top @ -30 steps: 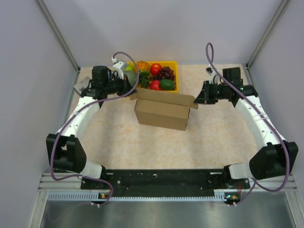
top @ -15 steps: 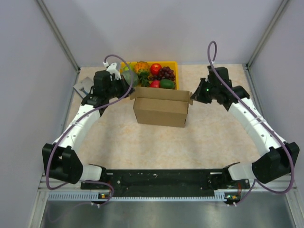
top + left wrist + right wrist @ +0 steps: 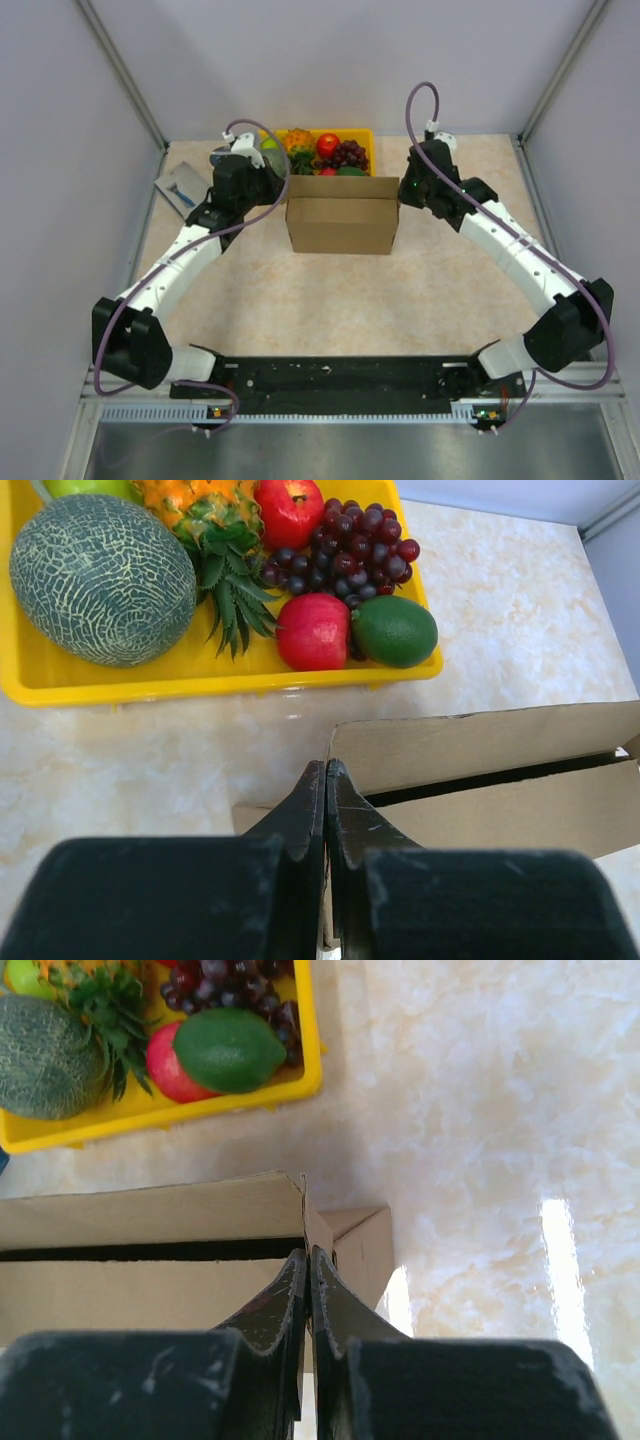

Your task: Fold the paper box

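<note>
Jaws: left gripper (image 3: 326,770) pressing together, tips sitting at paper box (image 3: 340,225) 9 o'clock end; right gripper (image 3: 305,1255) pressing together at its 3 o'clock end | box resting mid table (image 3: 440,290); fruit tray (image 3: 200,685) lying just at its 12 o'clock

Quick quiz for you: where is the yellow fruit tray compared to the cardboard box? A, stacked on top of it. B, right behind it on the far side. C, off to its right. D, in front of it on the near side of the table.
B: in the top view the yellow fruit tray sits just beyond the paper box, on its far side.
</note>
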{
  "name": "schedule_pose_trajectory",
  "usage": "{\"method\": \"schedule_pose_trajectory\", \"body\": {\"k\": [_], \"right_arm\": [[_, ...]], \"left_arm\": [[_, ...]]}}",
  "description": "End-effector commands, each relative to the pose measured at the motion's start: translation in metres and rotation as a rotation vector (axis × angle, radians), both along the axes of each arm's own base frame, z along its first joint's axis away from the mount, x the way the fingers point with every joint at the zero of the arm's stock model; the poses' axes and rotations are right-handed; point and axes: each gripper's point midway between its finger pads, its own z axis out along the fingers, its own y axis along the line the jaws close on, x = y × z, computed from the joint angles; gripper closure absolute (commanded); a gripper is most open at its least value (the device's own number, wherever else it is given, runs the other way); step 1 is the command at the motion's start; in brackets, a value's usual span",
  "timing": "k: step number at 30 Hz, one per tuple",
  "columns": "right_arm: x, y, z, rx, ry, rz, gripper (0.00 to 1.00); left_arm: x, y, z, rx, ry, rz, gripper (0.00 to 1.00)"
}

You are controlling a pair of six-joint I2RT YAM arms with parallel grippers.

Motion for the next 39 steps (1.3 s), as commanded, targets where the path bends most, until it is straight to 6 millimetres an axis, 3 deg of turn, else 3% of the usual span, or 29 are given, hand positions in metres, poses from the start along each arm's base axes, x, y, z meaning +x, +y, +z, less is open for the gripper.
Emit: {"method": "schedule_pose_trajectory", "body": {"k": [1, 2, 6, 12, 21, 26, 27, 30, 39], "right_arm": [[0.013, -0.003, 0.007, -0.010, -0.123, -0.062, 1.00], [0.016, -0.001, 0.014, 0.005, -0.162, -0.062, 1.00], [0.018, 0.000, 0.007, -0.018, -0.236, -0.051, 1.00], [0.020, 0.002, 0.005, -0.012, -0.317, -0.040, 1.00], [0.018, 0.004, -0.002, -0.025, -0.326, -0.007, 1.00], [0.018, 0.007, -0.002, -0.008, -0.327, 0.002, 1.00], [0.017, 0.007, -0.002, -0.007, -0.326, 0.003, 1.00], [0.015, 0.008, -0.004, 0.004, -0.320, 0.004, 1.00], [0.012, 0.011, -0.012, 0.022, -0.307, 0.015, 1.00]], "left_arm": [[0.005, -0.002, 0.012, -0.007, -0.071, 0.035, 1.00], [0.006, -0.004, 0.014, -0.007, -0.084, 0.030, 1.00], [0.009, -0.003, 0.018, 0.003, -0.152, 0.045, 1.00], [0.011, -0.004, 0.008, 0.039, -0.161, 0.062, 1.00], [0.009, -0.006, 0.004, 0.039, -0.129, 0.115, 1.00], [0.001, -0.022, 0.003, 0.055, -0.094, 0.155, 1.00], [0.000, -0.012, -0.002, 0.084, -0.073, 0.207, 1.00], [-0.003, -0.008, -0.013, 0.074, -0.030, 0.260, 1.00], [-0.013, -0.016, -0.027, 0.100, 0.006, 0.294, 1.00]]}}
